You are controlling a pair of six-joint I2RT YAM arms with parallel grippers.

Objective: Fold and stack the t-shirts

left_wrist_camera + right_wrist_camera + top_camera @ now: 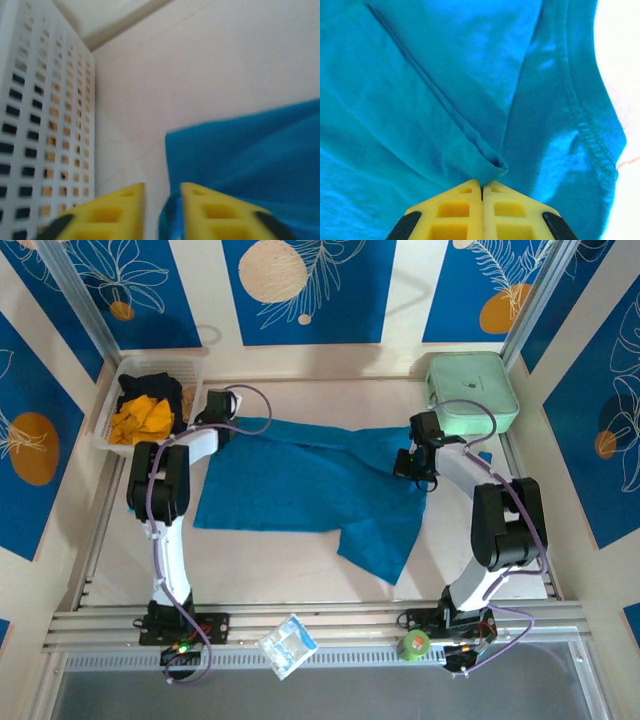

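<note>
Teal-blue t-shirt (300,490) lies rumpled and spread across the middle of the table (270,565) between the two arms, with one flap reaching toward the near right. At its far left corner sits the left hand (217,408), just beside the white perforated basket (105,418). In the left wrist view its yellow fingers (125,210) stand a little apart, with the shirt's edge lying loose in the gap, so this hand is open and clamps nothing. At the shirt's far right edge the right hand (415,462) is closed, its fingertips pinching a raised fold of the teal cloth. The basket, in the far left corner, holds a bunched orange-yellow t-shirt (140,420) with a black t-shirt (150,388) behind it. A mint-green case (470,390) sits in the far right corner, and a clear plastic packet (288,645) lies on the near rail between the arm bases
</note>
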